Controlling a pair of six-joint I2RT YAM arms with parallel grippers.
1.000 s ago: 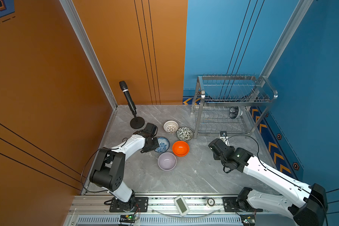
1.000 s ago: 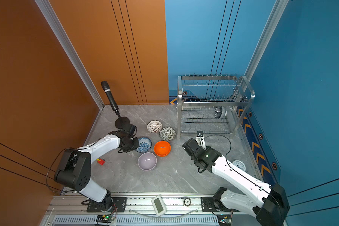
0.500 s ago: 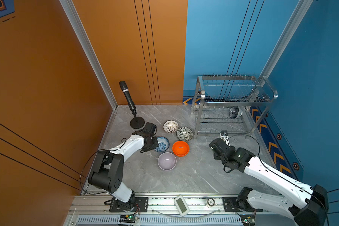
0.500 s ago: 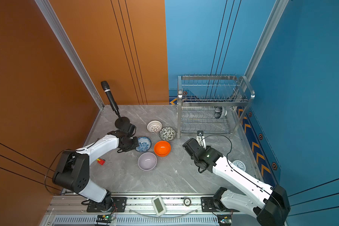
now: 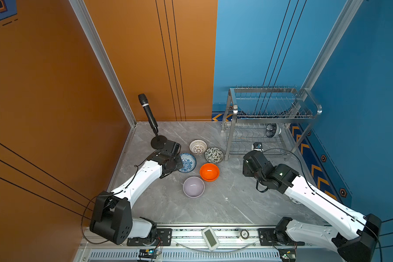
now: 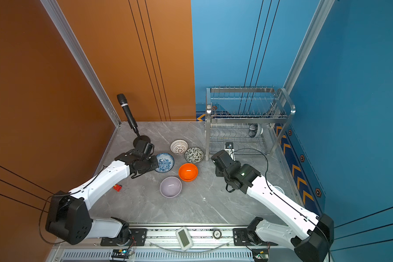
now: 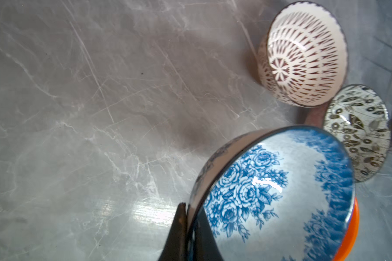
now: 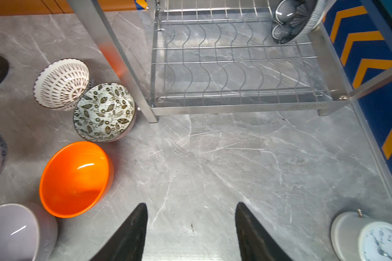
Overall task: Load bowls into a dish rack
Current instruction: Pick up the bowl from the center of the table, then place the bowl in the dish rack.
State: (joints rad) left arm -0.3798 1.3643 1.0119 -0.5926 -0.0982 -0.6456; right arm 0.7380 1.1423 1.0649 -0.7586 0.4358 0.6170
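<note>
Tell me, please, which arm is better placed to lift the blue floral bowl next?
Left: the left pincer is shut on the rim of the blue floral bowl, while the right pincer hangs open and empty near the dish rack.

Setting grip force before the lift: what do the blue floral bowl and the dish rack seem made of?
The blue-and-white floral bowl looks like glazed ceramic: glossy, with a sharp white glint on its printed inside. The dish rack looks like polished steel: thin bright wires and a flat leg mirroring orange. Looks alone cannot confirm either.
</note>
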